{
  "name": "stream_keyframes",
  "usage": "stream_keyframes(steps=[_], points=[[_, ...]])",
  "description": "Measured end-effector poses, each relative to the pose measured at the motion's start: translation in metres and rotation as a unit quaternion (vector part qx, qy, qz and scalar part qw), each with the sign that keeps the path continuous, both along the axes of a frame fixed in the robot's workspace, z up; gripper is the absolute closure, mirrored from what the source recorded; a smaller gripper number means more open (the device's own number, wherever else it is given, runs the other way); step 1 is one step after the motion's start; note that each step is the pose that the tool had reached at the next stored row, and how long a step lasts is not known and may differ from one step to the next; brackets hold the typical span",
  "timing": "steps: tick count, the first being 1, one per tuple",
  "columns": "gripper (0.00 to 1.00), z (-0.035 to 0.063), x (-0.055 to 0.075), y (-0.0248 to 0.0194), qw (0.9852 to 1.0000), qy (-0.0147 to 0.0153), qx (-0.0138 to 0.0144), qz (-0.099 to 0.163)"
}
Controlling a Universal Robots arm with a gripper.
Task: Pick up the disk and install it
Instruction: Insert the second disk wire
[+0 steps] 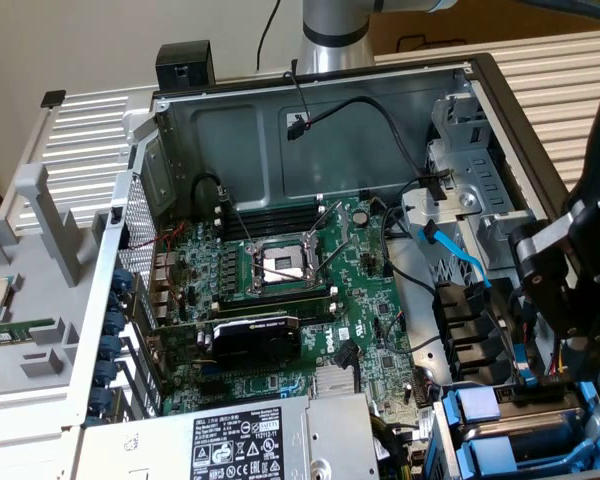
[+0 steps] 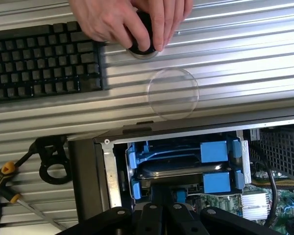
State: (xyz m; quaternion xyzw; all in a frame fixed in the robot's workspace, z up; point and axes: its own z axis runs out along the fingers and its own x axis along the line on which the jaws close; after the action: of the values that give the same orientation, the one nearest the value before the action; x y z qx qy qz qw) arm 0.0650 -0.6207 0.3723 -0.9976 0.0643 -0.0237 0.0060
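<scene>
1. My gripper (image 1: 532, 385) hangs over the drive bay at the front corner of the open computer case (image 1: 310, 90), on the exterior view's right, its black fingers reaching down to the bay's edge.
2. My jaws are clenched; the wrist view shows the fingers (image 2: 161, 198) pressed against the near edge of the disk (image 2: 179, 169).
3. The disk, a flat silver drive clipped in a bright blue frame, sits inside the bay, between the bay's metal walls.
4. Whether I truly grip the disk or merely touch its edge, I cannot tell.
5. In the exterior view, blue plastic trays (image 1: 500, 455) show at the case's front corner, just beneath my gripper.
6. A silver power-supply box (image 1: 240, 445) with a warning label lies along the case's front edge, beside the green motherboard (image 1: 280, 270).
7. On the ribbed metal table (image 2: 235, 63) beyond the case, a person's hand (image 2: 132, 19) rests on a round black object (image 2: 143, 46), near a black keyboard (image 2: 39, 61).
8. A screwdriver (image 2: 5, 183) with a yellow-and-black handle lies near the table's edge, right beside the case.
</scene>
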Motion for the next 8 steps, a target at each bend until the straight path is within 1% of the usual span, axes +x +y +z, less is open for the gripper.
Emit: stream_keyframes(steps=[6, 8], points=[[0.89, -0.0029, 0.0, -0.0001, 1.0, 0.0, 0.0, 0.001], [0.89, -0.0032, -0.0001, -0.001, 1.0, 0.0002, 0.0028, 0.001]])
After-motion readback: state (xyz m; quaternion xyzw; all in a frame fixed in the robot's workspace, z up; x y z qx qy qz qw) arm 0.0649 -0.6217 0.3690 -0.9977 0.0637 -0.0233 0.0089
